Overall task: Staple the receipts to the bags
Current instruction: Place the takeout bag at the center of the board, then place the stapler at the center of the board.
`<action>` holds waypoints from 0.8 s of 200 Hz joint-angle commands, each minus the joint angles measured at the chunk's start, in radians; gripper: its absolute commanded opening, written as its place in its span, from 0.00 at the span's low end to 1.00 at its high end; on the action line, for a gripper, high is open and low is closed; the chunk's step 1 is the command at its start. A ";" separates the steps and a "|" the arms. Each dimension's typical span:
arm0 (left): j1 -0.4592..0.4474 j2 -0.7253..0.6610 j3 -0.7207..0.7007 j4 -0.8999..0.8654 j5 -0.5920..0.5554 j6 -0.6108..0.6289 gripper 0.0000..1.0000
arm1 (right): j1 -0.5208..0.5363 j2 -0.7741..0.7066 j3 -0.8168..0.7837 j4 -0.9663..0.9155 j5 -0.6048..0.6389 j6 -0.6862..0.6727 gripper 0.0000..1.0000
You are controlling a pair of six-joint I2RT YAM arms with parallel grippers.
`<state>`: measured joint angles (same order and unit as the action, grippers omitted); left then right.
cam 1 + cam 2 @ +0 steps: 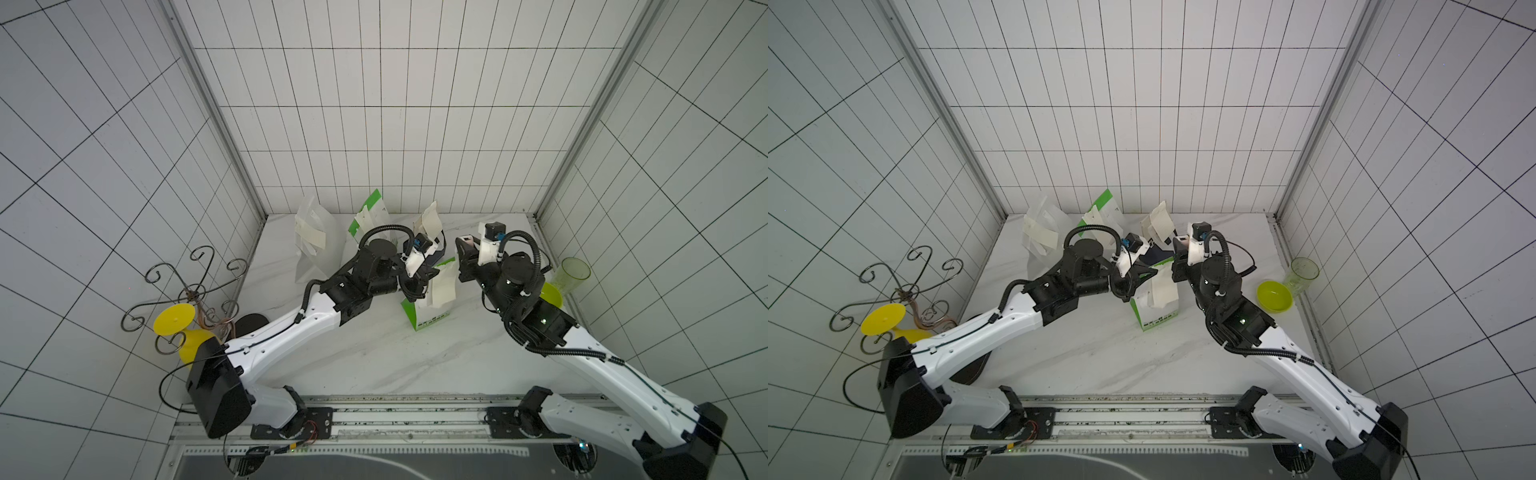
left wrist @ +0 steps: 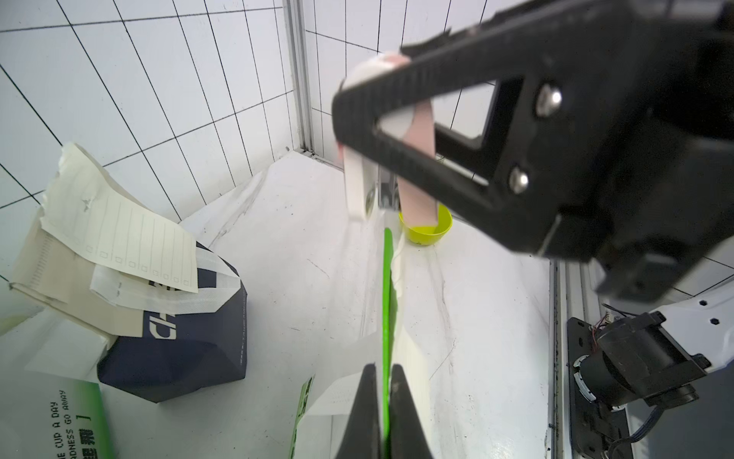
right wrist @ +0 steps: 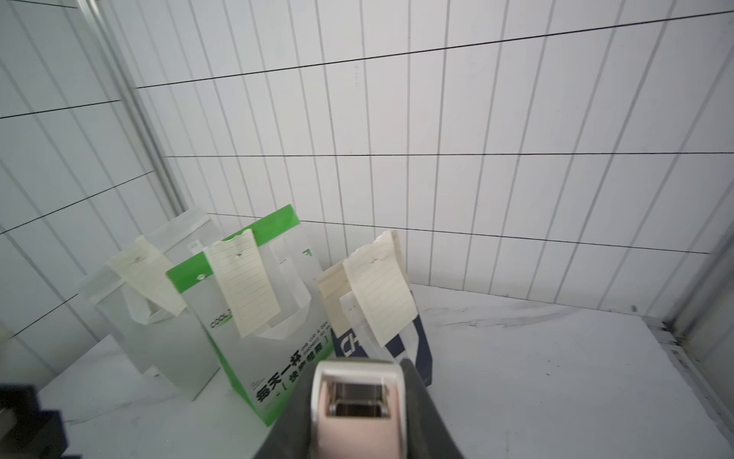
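Furthest left, the plain white paper bag [image 1: 316,254] stands with a cream lined paper receipt [image 1: 310,235] hanging off its top edge. Beside it, the rear green-and-white printed paper bag [image 3: 234,349] and the small dark navy paper bag [image 2: 178,349] with white handles each carry one too. In the centre, my left gripper [image 2: 383,381] is clamped tight on the green top edge of the front green-and-white paper bag [image 1: 430,316], with the fourth receipt [image 1: 442,286] draped down its face. Just right of it, my right gripper [image 3: 355,401] grips the pink-and-white stapler [image 3: 357,373], whose nose is at that bag's upper corner; I can't tell if they touch. Beyond sit a lime-green plastic bowl [image 1: 1274,296] and a translucent green cup [image 1: 1303,274].
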<state>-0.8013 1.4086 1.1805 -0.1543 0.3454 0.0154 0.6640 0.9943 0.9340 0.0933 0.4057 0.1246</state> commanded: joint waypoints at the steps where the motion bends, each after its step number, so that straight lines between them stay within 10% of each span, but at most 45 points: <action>1: 0.028 0.064 0.034 0.113 0.047 -0.014 0.00 | -0.082 0.000 0.059 -0.035 0.049 0.069 0.13; 135: 0.043 0.646 0.631 0.100 0.116 -0.073 0.00 | -0.257 -0.152 -0.064 -0.256 -0.026 0.170 0.12; 160: 0.042 0.693 0.685 0.068 0.107 -0.076 0.41 | -0.257 -0.163 -0.054 -0.289 -0.069 0.191 0.12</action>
<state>-0.7525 2.0674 1.8069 -0.0471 0.4549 -0.0479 0.4126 0.8467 0.9192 -0.1436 0.3752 0.2810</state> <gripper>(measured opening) 0.287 0.287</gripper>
